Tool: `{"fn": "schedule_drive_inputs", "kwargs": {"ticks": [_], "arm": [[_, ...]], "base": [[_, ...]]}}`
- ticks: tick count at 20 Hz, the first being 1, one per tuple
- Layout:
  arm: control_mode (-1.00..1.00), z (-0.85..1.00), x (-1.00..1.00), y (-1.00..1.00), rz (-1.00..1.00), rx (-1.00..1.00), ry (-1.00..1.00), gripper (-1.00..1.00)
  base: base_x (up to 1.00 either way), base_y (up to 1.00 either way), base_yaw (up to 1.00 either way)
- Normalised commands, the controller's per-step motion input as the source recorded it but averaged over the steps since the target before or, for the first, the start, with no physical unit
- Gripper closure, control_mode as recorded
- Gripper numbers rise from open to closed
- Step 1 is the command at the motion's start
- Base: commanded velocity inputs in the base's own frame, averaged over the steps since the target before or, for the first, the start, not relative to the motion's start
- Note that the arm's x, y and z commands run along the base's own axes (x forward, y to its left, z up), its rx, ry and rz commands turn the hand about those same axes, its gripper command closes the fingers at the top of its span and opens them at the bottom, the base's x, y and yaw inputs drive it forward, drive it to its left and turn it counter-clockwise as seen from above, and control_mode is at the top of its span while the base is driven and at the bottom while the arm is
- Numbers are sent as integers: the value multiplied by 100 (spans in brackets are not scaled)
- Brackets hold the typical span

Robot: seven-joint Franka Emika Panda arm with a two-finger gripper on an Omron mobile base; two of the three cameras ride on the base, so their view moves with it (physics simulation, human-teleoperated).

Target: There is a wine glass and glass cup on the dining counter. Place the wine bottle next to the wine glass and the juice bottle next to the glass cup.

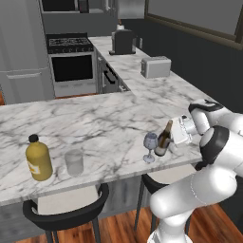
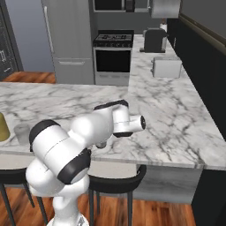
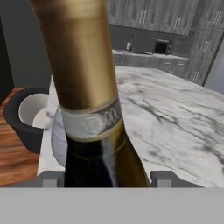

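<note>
Fingertips (image 3: 162, 177) of the gripper (image 3: 107, 178) rise on either side of the wine bottle (image 1: 164, 139), low at its shoulder, with the gold foil neck running up the middle of the hand view. Whether the pads actually press the glass cannot be told; the jaws stand apart at bottle width, and the bottle sits between them.

From the left base view the hand comes in from the right, level with the bottle's neck and held roughly horizontal, wrist bent back toward the big white elbow that bulges at the counter's near edge. The forearm folds up from below the slab, so the arm is tucked close and compact rather than stretched.

The bottle stands tilted slightly on the dining counter (image 1: 95, 123), near its front edge, and the wine glass (image 1: 150, 146) stands upright just beside it on the left. Well apart from them, toward the counter's left end, the juice bottle (image 1: 38, 158) stands with the glass cup (image 1: 74, 162) just beside it. A dark stool (image 1: 66, 213) sits under the counter edge below that pair.
</note>
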Motion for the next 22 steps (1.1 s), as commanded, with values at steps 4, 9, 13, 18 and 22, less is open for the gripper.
{"fn": "schedule_drive_inputs", "kwargs": {"ticks": [4, 9, 13, 18, 22], "arm": [[-100, -16, 0, -2, 0, -1, -1, 100], [-100, -16, -1, 0, 0, -3, -3, 100], [-100, -17, -2, 0, 0, -5, -5, 100], [-100, -14, 0, 0, 0, -4, -5, 100], [-100, -11, 0, 0, 0, -4, -5, 100]], "base": [[0, 0, 0], [0, 0, 0], [0, 0, 0], [0, 0, 0], [0, 0, 0]]}}
